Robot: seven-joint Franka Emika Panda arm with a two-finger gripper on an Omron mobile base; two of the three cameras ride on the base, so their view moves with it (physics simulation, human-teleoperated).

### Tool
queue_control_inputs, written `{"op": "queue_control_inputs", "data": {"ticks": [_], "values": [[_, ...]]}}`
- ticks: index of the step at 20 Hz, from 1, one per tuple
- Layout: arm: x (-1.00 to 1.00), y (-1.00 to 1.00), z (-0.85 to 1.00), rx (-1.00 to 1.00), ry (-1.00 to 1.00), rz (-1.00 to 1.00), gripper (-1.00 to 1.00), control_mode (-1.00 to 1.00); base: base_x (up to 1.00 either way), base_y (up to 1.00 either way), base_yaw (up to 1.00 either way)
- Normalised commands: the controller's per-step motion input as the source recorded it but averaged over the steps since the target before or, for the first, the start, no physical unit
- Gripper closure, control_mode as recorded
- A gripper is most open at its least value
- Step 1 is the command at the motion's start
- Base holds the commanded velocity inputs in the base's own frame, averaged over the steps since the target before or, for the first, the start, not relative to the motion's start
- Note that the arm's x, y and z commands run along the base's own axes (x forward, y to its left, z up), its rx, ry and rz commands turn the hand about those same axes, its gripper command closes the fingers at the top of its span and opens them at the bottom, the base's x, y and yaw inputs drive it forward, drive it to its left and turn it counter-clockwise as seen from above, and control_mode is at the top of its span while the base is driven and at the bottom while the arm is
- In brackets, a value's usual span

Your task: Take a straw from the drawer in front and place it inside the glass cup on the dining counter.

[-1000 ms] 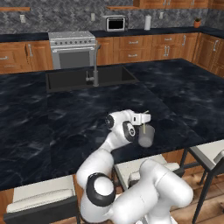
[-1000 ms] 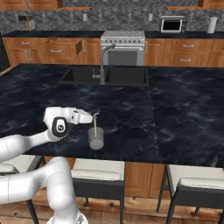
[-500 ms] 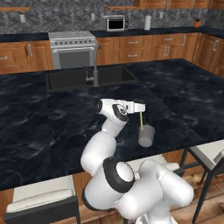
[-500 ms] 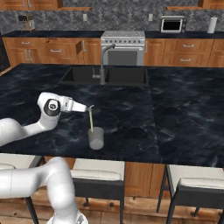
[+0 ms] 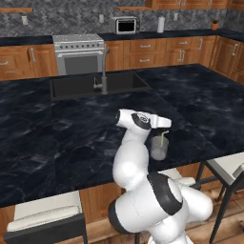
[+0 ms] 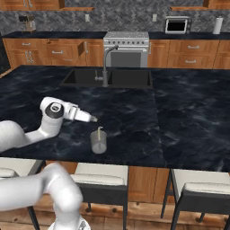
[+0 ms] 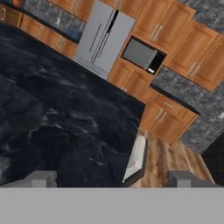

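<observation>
The glass cup (image 5: 158, 148) (image 6: 98, 143) stands near the front edge of the dining counter (image 5: 71, 138) (image 6: 179, 117). The pale straw (image 5: 162, 138) (image 6: 99, 132) leans inside it, with its tip above the rim. My gripper (image 5: 165, 123) (image 6: 93, 119) hovers just above and beside the cup, apart from it. In the hand view the gripper (image 7: 113, 179) is open. Its two fingertips (image 7: 42, 178) stand wide apart with nothing between them, over the counter's edge (image 7: 87, 144). The drawer stands open in the back cabinets, left of the stove.
A sink (image 5: 95, 85) (image 6: 108, 77) with a curved faucet (image 5: 104, 66) (image 6: 107, 63) is set into the counter's far side. White-cushioned stools (image 6: 103, 182) (image 5: 45, 209) stand along the near edge. A stove (image 5: 78, 52) and wooden cabinets line the back wall.
The hand has drawn a little up and away from the cup as the arm folded more upright. The cup has stayed put, but the straw has sunk deeper into it.
</observation>
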Motion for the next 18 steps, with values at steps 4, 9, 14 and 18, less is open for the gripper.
{"op": "queue_control_inputs", "data": {"ticks": [4, 9, 14, 18], "values": [[-0.27, 0.0, 0.0, 0.0, -0.16, -0.01, -1.0, -1.0, 0.0, 0.0, 0.0], [-0.22, 0.01, 0.1, 0.0, -0.12, -0.01, -1.0, -1.0, 0.0, 0.0, 0.0], [-0.67, 0.0, 0.7, -0.02, -0.13, -0.06, -1.0, -1.0, 0.0, 0.0, 0.0], [-0.8, 0.0, 0.91, -0.01, -0.02, 0.0, -1.0, -1.0, 0.0, 0.0, 0.0]]}}
